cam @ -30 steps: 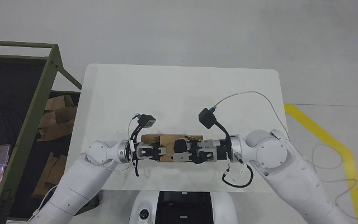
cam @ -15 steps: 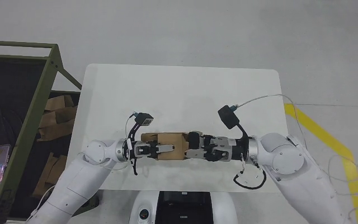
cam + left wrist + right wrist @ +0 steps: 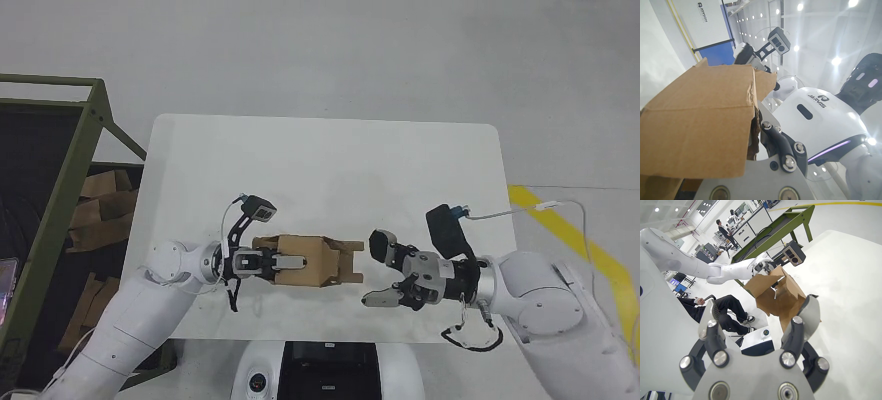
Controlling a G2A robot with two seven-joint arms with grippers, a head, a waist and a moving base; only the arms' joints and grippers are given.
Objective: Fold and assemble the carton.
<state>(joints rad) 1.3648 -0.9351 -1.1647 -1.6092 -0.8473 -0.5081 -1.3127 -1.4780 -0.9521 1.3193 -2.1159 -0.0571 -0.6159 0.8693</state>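
A brown carton (image 3: 312, 260) hangs just above the white table's (image 3: 400, 170) front part, lying on its side with loose flaps at its right end. My left gripper (image 3: 283, 262) is shut on the carton's left wall; in the left wrist view the cardboard (image 3: 696, 123) hides one finger. Off the carton's right end, my right gripper (image 3: 380, 272) stands open and holds nothing. In the right wrist view the carton's open mouth (image 3: 780, 298) faces the right gripper (image 3: 761, 309), a short gap apart.
A green metal cart (image 3: 60, 170) stands off the table's left edge, with flat cardboard pieces (image 3: 100, 215) in it. A yellow floor line (image 3: 560, 225) runs to the right of the table. The table's back half is bare.
My right gripper has pulled back to the right, out of the carton's end, and now stands open. The left gripper keeps its hold, and the carton has shifted slightly.
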